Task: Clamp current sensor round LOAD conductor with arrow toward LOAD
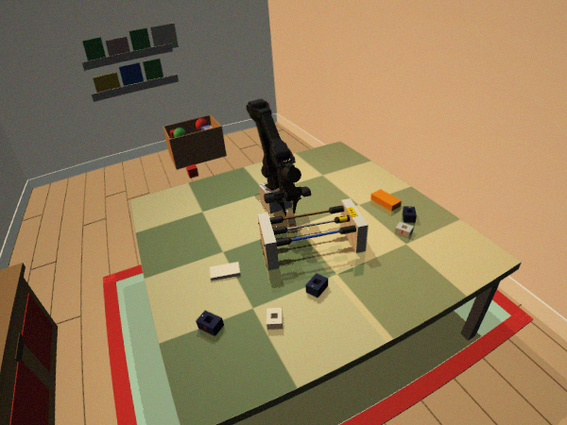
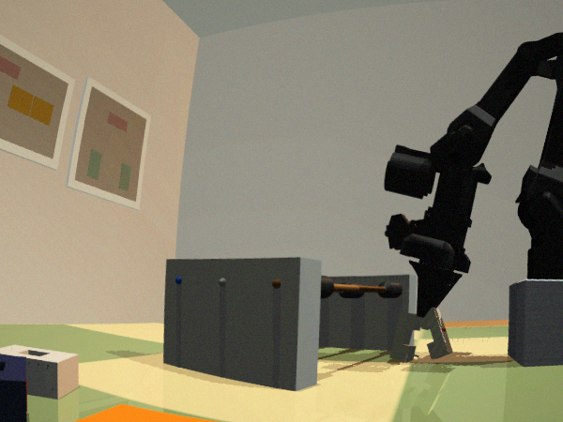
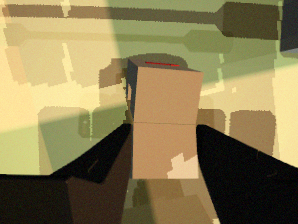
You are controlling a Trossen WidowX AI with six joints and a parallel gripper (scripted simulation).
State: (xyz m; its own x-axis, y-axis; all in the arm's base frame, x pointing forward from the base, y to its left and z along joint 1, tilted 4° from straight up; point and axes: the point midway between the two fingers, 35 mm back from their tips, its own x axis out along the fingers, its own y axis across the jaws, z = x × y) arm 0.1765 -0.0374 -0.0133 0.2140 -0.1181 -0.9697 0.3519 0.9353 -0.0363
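Observation:
The open split-core sensor is pale, with a red mark. Its two halves spread downward, low over the table, below conductor height. My gripper is shut on its hinged top. In the top view the gripper is on the arm-base side of the rack, and the sensor is mostly hidden. A brown conductor, a grey one and a blue one span two end blocks. I cannot read which is marked LOAD, nor see the sensor's arrow.
A yellow label sits on the right end block, and a yellow sleeve on the grey conductor. Dark blocks, white blocks, a white slab and an orange block lie around the rack.

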